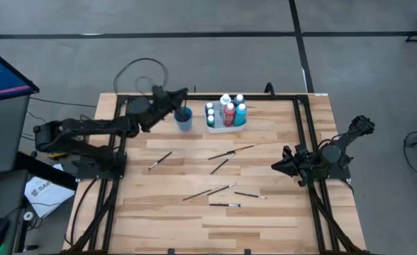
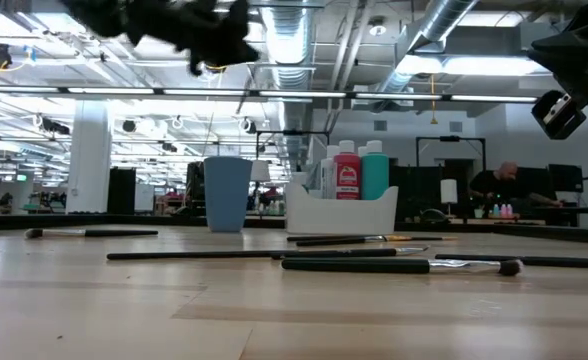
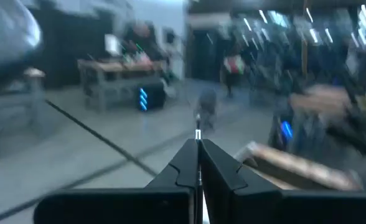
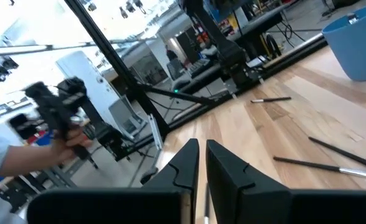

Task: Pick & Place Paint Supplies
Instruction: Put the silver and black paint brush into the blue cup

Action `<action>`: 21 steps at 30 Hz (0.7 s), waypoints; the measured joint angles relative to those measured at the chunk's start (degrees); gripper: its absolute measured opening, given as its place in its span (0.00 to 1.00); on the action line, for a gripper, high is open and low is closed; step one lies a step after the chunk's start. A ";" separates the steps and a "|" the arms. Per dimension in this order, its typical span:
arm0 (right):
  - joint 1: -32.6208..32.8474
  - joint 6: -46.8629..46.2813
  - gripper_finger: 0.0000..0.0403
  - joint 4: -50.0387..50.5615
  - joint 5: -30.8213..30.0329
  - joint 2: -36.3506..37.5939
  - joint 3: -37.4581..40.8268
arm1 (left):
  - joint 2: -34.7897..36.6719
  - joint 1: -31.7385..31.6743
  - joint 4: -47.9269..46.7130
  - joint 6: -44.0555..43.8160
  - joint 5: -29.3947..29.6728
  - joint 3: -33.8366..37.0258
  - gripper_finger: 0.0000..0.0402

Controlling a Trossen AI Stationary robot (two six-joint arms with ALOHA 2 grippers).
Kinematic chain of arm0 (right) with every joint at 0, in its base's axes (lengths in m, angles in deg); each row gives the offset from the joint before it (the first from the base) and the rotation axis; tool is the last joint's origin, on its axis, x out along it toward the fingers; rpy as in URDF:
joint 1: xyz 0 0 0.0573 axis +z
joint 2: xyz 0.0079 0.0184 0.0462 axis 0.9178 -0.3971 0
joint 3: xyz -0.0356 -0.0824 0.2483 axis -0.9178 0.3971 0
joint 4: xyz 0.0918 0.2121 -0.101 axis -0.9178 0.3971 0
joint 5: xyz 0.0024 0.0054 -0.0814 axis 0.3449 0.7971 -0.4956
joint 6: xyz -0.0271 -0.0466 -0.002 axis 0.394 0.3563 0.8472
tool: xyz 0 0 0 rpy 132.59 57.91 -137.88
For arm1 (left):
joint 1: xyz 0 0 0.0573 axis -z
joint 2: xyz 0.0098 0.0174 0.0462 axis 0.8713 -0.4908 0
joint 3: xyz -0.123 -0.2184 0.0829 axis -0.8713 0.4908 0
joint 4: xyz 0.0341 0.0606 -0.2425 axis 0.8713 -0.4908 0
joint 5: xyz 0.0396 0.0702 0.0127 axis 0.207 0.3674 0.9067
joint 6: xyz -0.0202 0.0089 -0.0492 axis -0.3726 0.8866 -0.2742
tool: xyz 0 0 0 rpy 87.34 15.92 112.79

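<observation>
We see the left gripper (image 1: 184,94) up high over the far edge of the table, right above the blue cup (image 1: 184,119), its fingers (image 3: 223,168) pressed together on a thin brush (image 3: 198,138) that sticks out between the tips. In the low view that gripper (image 2: 236,40) hangs well above the cup (image 2: 227,193). Just beside the cup, on the side away from the left arm, sits the white tray (image 1: 223,127) with the paint bottles (image 1: 228,112) standing upright in it; we make out red and teal ones (image 2: 347,172) from table height.

Toward the near side from the left gripper, loose brushes (image 1: 223,162) lie scattered flat on the wood, well apart from the cup, some crossing each other near mid-table and more (image 1: 224,205) closer to the front edge. From table height they lie as long dark lines (image 2: 394,265).

The right gripper (image 1: 276,168) waits well above the wood at the right side of the table, fingers (image 4: 223,168) nearly together and nothing between them, the nearest brushes (image 4: 323,165) lying ahead of it. A person's hand (image 4: 77,140) shows in the room beyond.
</observation>
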 joint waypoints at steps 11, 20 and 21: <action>0.00 0.00 0.06 0.15 -0.04 0.00 0.00 | -2.88 -5.25 22.11 -2.96 -5.12 13.35 0.00; 0.00 0.02 0.06 0.01 -0.04 0.00 0.00 | -9.47 -5.43 24.06 -2.84 -5.16 15.79 0.00; 0.00 0.00 0.06 0.01 -0.04 0.00 0.00 | -10.43 -5.43 24.37 -2.97 -5.28 15.77 0.00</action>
